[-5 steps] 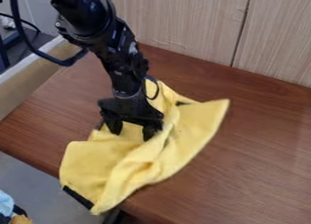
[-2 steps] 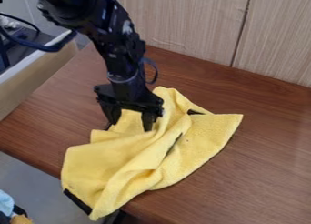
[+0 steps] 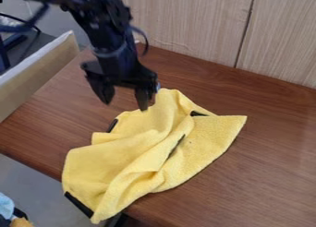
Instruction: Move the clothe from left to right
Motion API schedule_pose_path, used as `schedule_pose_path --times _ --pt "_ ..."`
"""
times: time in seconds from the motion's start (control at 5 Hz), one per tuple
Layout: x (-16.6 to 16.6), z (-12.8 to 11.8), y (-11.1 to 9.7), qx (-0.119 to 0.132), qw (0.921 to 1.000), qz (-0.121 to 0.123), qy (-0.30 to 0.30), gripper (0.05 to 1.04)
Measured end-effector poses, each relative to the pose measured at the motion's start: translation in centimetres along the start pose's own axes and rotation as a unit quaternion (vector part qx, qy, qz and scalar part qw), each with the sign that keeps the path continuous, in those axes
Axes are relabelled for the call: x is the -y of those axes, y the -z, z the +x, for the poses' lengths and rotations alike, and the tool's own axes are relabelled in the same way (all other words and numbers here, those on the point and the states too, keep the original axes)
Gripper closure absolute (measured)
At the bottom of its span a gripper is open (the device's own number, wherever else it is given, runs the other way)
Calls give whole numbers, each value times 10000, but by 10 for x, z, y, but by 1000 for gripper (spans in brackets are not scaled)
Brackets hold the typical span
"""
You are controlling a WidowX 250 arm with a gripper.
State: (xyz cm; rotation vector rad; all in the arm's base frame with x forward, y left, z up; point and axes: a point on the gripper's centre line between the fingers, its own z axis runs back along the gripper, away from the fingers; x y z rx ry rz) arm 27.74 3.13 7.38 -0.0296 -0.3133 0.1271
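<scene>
1. Pale wood-grain panels (image 3: 185, 27) stand behind a reddish-brown counter (image 3: 265, 175), with a light board (image 3: 37, 76) along its upper left side.
2. The tool (image 3: 125, 98) hangs over the upper left part of the counter, its two fingers spread apart with nothing between them: released.
3. The yellow cloth (image 3: 120, 161) lies rumpled on the counter, below the tool and towards the lower right, its lower left end reaching past the front edge.
4. One fingertip (image 3: 143, 103) is right at the cloth's upper edge; whether they touch, I cannot tell. The other (image 3: 106, 96) is apart from it.
</scene>
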Motion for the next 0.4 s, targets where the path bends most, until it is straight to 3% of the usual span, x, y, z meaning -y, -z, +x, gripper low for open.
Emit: schedule_pose_path --times 0.2,0.4 --pt "-5 3 -23 239 9997 -33 -25 85" --pt "-6 2 -24 240 9997 -31 7 84"
